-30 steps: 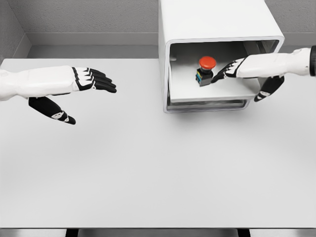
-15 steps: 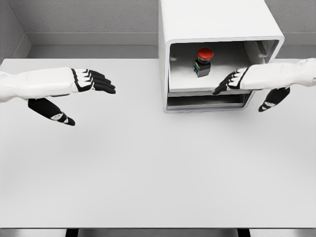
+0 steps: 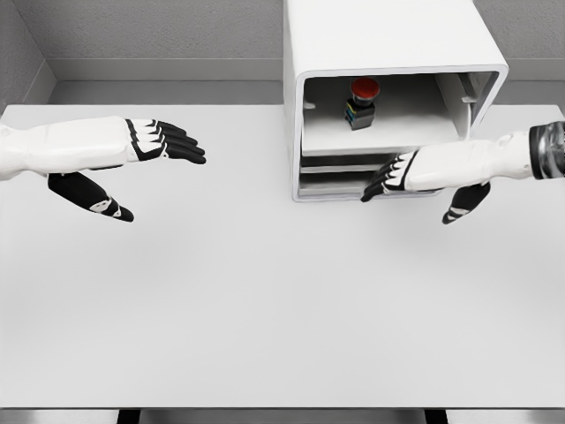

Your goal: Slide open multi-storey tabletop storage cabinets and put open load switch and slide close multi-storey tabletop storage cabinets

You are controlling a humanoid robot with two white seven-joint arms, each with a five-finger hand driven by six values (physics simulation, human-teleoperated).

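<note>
Red-capped switch sits in the cabinet; right robot hand, fingers spread, seemingly pushes the drawer shut.

I am seeing a red-capped black load switch with blue and yellow bands inside the plain white boxy cabinet; my black-and-white patterned fingers are showing against the pale grey surface.
</note>
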